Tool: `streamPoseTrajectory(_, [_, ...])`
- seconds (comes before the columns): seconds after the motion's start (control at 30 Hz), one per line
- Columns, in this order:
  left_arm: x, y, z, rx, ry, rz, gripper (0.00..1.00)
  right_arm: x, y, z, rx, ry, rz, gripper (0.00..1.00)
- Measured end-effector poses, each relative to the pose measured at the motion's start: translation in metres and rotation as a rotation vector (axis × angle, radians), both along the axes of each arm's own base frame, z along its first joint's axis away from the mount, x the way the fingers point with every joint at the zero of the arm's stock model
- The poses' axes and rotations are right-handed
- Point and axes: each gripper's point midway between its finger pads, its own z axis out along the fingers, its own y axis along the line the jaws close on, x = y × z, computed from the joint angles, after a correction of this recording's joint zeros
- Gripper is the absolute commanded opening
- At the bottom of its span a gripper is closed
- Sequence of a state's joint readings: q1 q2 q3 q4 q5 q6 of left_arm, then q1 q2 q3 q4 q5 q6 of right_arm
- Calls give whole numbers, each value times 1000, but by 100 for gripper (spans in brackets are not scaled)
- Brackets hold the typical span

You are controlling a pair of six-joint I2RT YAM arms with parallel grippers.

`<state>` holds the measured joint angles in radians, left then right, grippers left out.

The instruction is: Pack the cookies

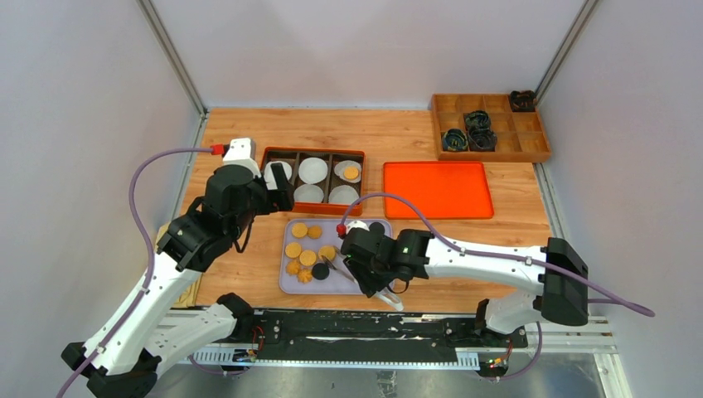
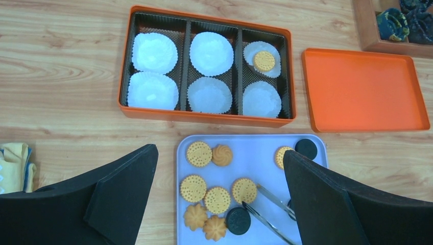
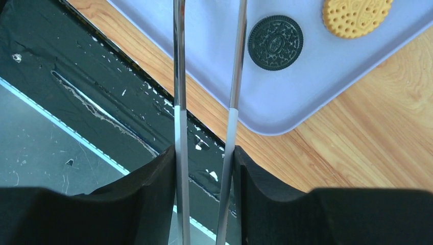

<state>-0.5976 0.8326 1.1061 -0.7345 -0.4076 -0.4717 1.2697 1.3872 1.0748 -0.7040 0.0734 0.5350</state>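
A: How far along?
B: 1 cookie [image 2: 264, 60] sits in the cup [image 2: 248, 55] at the box's [image 2: 207, 118] 1 o'clock corner; 5 cups [image 2: 154, 52] are bare. About 10 cookies [image 2: 217, 199] lie on the tray [image 2: 255, 145], at 6 o'clock of the box.
A: The tools?
B: The left tool [image 2: 219, 151] gapes wide, holding nothing. The right tool [image 3: 204, 153] is part-closed on the tongs [image 3: 178, 76], arms apart.
A: Anything unclear?
B: The tong tips are cut off in the right wrist view; whether they touch a cookie I cannot tell.

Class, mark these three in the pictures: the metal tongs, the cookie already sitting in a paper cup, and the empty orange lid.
metal tongs [image 3: 178, 76]: right wrist view, left blade.
cookie in paper cup [image 2: 264, 60]: left wrist view, its centre.
orange lid [image 2: 362, 89]: left wrist view, bare floor.
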Motion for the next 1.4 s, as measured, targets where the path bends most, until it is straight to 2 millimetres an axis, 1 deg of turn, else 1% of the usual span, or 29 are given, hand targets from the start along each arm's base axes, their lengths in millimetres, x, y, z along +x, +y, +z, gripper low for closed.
streamPoseTrajectory(0.47, [-3, 3, 2, -6, -11, 2, 100, 10, 26, -7, -30, -11, 25, 46])
streamPoseTrajectory(0.57, [-3, 3, 1, -5, -11, 2, 100, 12, 30, -11, -42, -12, 26, 49])
streamPoseTrajectory(0.67, [-3, 3, 0, -4, -9, 2, 100, 15, 31, -14, -51, -21, 22, 49])
streamPoseTrajectory(0.8, [-4, 3, -3, 1, -2, 1, 100, 17, 32, -15, -58, -27, 21, 49])
streamPoseTrajectory(1.03, [-4, 3, -3, 4, -3, 0, 100, 20, 43, -14, -53, -31, 22, 48])
streamPoseTrajectory(1.1, [-4, 3, -3, 7, -4, -1, 100, 21, 44, -17, -60, -28, 22, 43])
streamPoseTrajectory(1.27, [-4, 4, -4, 9, -4, 0, 100, 20, 45, -23, -74, -18, 25, 26])
streamPoseTrajectory(1.3, [-4, 4, -4, 9, -4, 1, 100, 20, 45, -22, -72, -19, 25, 21])
streamPoseTrajectory(1.33, [-4, 4, -4, 9, -3, 1, 100, 20, 45, -22, -71, -20, 25, 13])
streamPoseTrajectory(1.4, [-4, 4, -4, 9, -4, 1, 100, 21, 45, -20, -72, -21, 27, 5])
